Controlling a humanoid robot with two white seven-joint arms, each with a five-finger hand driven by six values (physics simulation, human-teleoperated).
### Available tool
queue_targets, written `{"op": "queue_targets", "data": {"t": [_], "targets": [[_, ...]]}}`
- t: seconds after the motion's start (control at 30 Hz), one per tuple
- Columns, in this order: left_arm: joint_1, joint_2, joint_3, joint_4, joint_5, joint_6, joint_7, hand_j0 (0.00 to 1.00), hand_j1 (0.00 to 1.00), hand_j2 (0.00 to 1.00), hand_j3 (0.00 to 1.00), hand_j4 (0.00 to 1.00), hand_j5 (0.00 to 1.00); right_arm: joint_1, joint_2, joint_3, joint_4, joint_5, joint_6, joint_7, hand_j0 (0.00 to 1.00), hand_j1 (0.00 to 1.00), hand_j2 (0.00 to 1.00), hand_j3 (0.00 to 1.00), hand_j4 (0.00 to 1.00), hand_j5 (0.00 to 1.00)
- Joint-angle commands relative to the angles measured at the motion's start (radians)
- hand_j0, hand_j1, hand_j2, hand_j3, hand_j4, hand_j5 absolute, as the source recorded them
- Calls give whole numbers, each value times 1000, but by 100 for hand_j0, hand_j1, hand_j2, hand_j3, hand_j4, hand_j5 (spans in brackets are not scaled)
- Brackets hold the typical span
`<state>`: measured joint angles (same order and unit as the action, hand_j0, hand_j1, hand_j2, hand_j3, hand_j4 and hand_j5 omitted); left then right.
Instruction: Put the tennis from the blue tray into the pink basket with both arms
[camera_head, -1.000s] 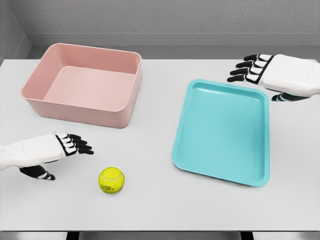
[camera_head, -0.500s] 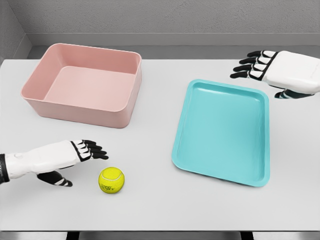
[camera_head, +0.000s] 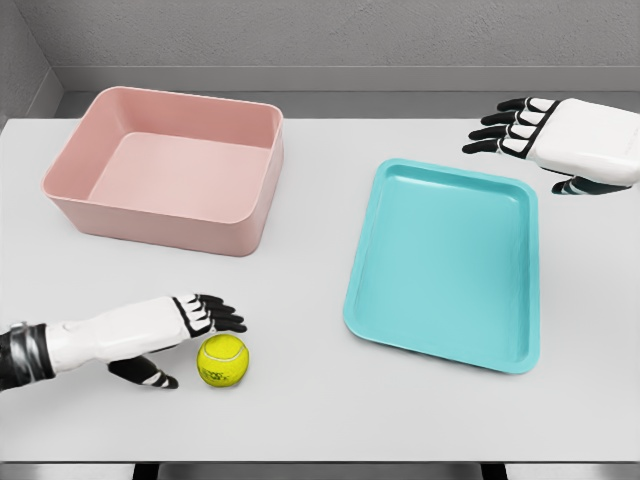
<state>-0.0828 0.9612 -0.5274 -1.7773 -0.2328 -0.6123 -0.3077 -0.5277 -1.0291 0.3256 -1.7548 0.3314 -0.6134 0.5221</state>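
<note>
Left hand (camera_head: 165, 335): we see it low on the white table (camera_head: 310, 290), its arm entering from the lower left edge, with the fingers (camera_head: 215, 315) spread and extended just over the upper left side of the tennis ball (camera_head: 222, 360). We note the thumb (camera_head: 148, 374) reaching out below and to the left of the ball, so that the ball sits in the open span between thumb and fingers; we cannot tell whether any digit actually touches it, and nothing is grasped.

Tennis ball: yellow-green, resting on the bare table near the front edge, well apart from the blue tray (camera_head: 445, 262) and in front of the pink basket (camera_head: 170, 170).

Blue tray: we find it lying flat at right of centre, turned slightly askew, with nothing in it.

Pink basket: we place it at the rear left of the table, upright, its interior bare.

Right hand (camera_head: 560, 140): we see it above the table just beyond the tray's far right corner, its arm entering from the right edge, its dark fingers (camera_head: 500, 130) spread, pointing left and holding nothing.
</note>
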Motion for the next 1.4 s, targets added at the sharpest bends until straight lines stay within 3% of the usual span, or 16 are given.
{"op": "queue_targets", "data": {"t": [0.0, 0.47, 0.9, 1.07, 1.37], "targets": [[0, -16, -14, -1, 7, 1, 1, 100, 100, 100, 100, 100, 100, 0, 0, 0, 0, -5, 3, -1, 100, 100, 100, 100, 100, 100], [-6, -67, -28, -1, 7, 1, -2, 100, 100, 100, 100, 100, 100, 23, 12, 9, 0, -5, 3, -1, 100, 100, 100, 100, 100, 100], [-32, -62, -46, -1, 7, 1, -4, 100, 100, 100, 100, 100, 100, 21, 27, 12, 0, -5, 3, -1, 100, 100, 100, 100, 100, 100], [-34, -62, -69, -1, 7, 1, -7, 95, 95, 95, 95, 95, 95, 21, 27, 12, 0, -5, 3, -1, 100, 100, 100, 100, 100, 100], [-34, -56, -71, -1, 6, 1, -10, 75, 75, 75, 75, 75, 75, 20, 35, 12, 0, -5, 3, -1, 100, 100, 100, 100, 100, 100]]}}
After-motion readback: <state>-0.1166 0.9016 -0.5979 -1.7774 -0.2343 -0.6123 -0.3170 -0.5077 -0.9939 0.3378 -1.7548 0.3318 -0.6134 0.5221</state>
